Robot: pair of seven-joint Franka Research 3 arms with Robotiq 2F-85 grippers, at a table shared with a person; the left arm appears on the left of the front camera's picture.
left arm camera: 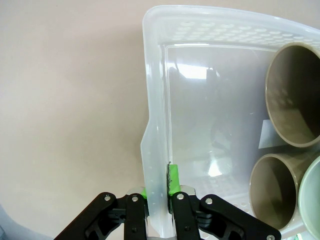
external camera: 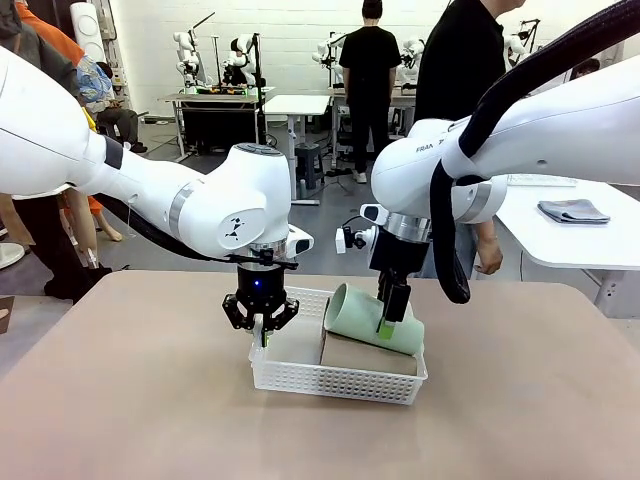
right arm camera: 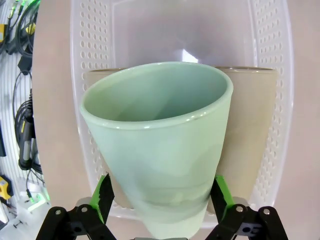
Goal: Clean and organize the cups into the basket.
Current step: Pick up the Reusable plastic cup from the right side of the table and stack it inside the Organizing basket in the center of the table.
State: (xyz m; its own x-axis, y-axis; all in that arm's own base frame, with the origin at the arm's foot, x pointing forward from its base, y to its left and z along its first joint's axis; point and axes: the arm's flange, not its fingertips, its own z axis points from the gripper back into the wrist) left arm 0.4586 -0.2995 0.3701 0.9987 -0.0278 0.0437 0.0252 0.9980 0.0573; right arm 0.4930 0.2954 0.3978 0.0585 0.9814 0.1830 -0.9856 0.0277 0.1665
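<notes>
The white basket (external camera: 300, 378) stands mid-table. Two brown cups (left arm camera: 295, 95) (left arm camera: 272, 187) lie side by side in it on their sides, mouths toward my left gripper. The mint green cup (external camera: 372, 320) lies tilted on top of them. My left gripper (external camera: 262, 328) is shut on the basket's left wall (left arm camera: 155, 125), one green pad (left arm camera: 173, 179) inside it. My right gripper (external camera: 392, 312) straddles the mint cup (right arm camera: 160, 145) near its base. It is open, with a thin gap between each green pad (right arm camera: 106, 197) and the cup.
A person (external camera: 465, 80) stands at the table's far side, one hand hanging by the edge. Bare tabletop (external camera: 120, 400) surrounds the basket. A white side table with a grey cloth (external camera: 572, 210) is at the far right.
</notes>
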